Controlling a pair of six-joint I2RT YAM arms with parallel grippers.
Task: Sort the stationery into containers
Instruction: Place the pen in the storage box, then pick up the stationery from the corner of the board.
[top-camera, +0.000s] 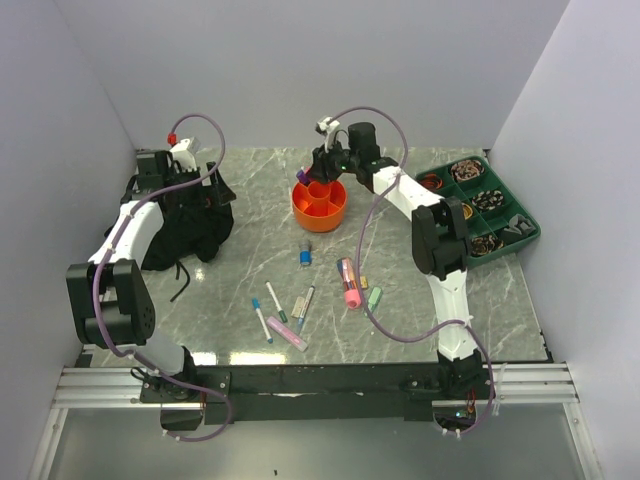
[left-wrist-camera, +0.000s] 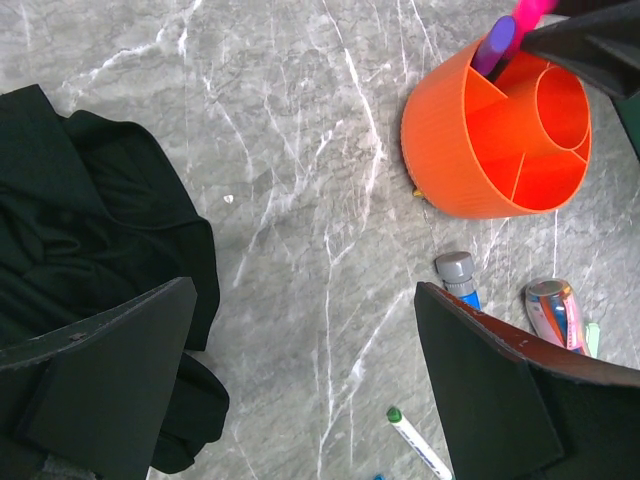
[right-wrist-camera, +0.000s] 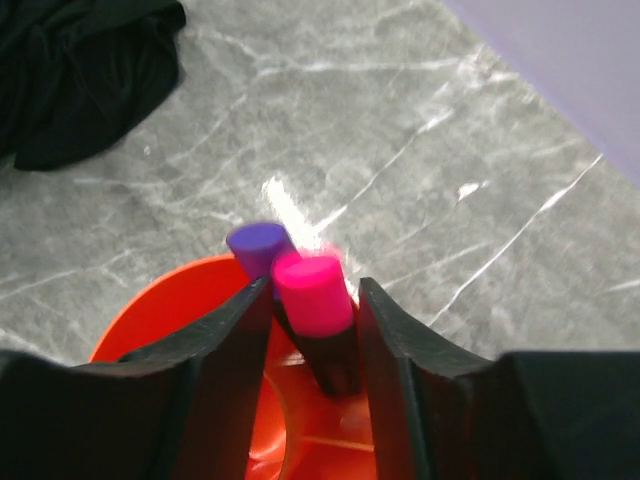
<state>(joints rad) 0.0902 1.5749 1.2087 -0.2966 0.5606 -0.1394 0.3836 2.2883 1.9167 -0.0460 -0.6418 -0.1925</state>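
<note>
Right fingers (right-wrist-camera: 228, 360) astride pink marker (right-wrist-camera: 312, 293)

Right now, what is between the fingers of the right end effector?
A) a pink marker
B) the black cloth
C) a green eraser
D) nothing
A: in the right wrist view, a pink marker stands between the two fingers of the right end effector, just above the orange holder.

I get bright, even light, soft shadows; the pink marker (right-wrist-camera: 312, 295) looks slightly blurred, tabletop (right-wrist-camera: 420, 130) glare at its eleven o'clock.
</note>
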